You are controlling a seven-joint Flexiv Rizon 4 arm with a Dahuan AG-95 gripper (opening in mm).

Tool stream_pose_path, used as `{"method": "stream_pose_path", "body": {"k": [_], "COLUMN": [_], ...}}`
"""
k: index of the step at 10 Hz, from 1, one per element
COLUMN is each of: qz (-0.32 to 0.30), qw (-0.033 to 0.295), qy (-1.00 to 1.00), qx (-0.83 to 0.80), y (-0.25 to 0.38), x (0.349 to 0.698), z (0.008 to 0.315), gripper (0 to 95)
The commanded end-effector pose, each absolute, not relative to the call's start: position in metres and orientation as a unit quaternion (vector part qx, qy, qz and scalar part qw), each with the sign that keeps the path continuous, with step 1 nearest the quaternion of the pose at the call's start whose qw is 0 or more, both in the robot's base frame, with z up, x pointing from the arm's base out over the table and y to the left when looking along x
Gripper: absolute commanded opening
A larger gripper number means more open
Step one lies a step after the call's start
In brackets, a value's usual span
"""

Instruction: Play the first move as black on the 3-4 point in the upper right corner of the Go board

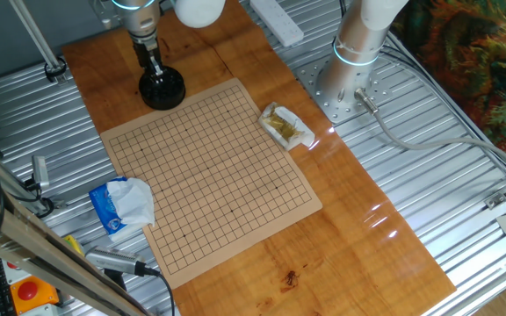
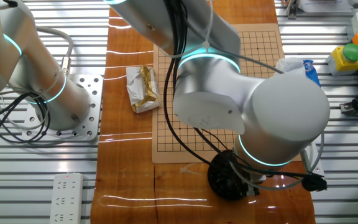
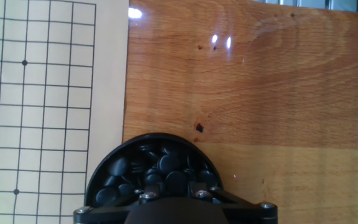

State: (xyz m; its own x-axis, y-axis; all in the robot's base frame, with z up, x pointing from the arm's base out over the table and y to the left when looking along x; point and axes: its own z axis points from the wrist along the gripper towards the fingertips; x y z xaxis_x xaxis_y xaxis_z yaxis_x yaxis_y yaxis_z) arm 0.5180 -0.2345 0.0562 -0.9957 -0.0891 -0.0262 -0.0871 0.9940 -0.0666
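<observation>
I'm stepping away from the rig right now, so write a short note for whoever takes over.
Gripper: above the bowl of black stones; can't make out whether the fingers have a stone, so grasp unknown.
Bowl: on the wooden table, just off the middle of one edge of the Go board.
Done: arm has reached the bowl.
Left: lift out one stone and place it on the 3-4 point. No stones are on the board yet.

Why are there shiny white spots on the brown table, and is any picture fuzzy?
One fixed view: lamp glare streaks the wooden table beside the Go board. The other fixed view: long white reflections cross the wood near the bowl of black stones, and the big arm hides much of the board. Hand view: bright glare dots on the wood; the black part at the bottom edge looks soft.
</observation>
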Motion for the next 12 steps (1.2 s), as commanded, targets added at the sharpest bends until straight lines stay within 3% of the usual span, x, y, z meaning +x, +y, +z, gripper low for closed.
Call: {"method": "stream_pose_path", "body": {"k": [1, 12], "qz": [-0.033, -0.033], "qw": [0.015, 0.017], "qy": [0.998, 0.998], "qx": [-0.045, -0.051], "y": [-0.2344, -0.2354], "x": [0.5176, 0.5201], "z": [0.0566, 0.0542], "gripper": [19.0, 19.0]}}
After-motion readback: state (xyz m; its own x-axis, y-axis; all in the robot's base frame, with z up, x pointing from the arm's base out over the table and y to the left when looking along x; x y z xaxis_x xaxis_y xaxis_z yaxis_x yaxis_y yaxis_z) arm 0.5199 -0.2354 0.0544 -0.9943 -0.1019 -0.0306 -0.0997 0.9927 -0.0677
